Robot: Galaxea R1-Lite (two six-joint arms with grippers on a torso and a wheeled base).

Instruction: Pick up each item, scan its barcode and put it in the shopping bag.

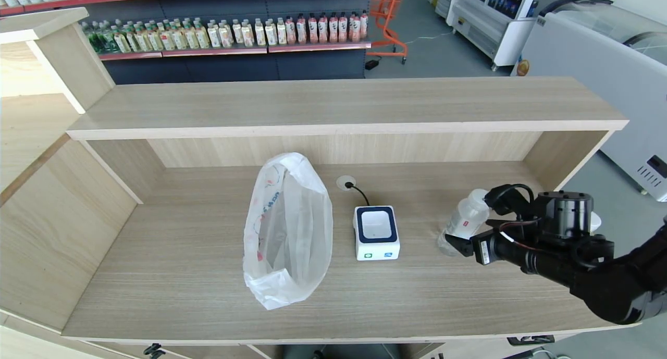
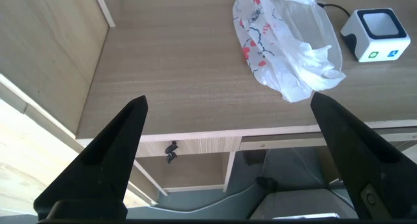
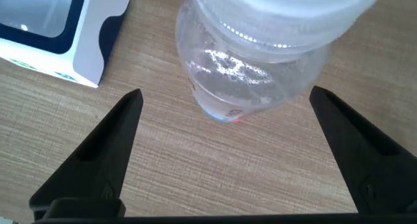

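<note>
**Bottle between wide fingers, bag and scanner alongside**

We see the right gripper [image 3: 226, 99] low over the right part of the wooden tabletop [image 1: 172, 255], with its fingers [image 3: 98, 159] spread wide. The clear plastic bottle [image 1: 465, 221] stands upright on the tabletop between them. In the right wrist view a stretch of bare wood shows on either side of the bottle's base, so neither finger touches it. The bottle has a white cap and a small red mark on its label.

To the left of the bottle, a little apart from it, sits the barcode scanner [image 1: 376, 232]. It is a white box with a dark blue frame around its upward-facing window. A black cable [image 1: 359, 193] runs from its back to a round grommet [image 1: 346, 182] in the tabletop.

Just beside the scanner on its left is the shopping bag [image 1: 287, 228], translucent white plastic with red and blue print. Its mouth gapes open towards the near edge of the tabletop. We cannot make out anything inside it.

The left gripper [image 2: 229, 100] hangs above the near left edge of the tabletop with its fingers also wide apart and nothing between them. The bag and scanner lie farther off from it, towards the right.

A raised wooden ledge [image 1: 344, 106] runs along the back of the tabletop. Beyond it stand store shelves [image 1: 234, 49] lined with drink bottles, and chest freezers [image 1: 599, 62] on the right.
</note>
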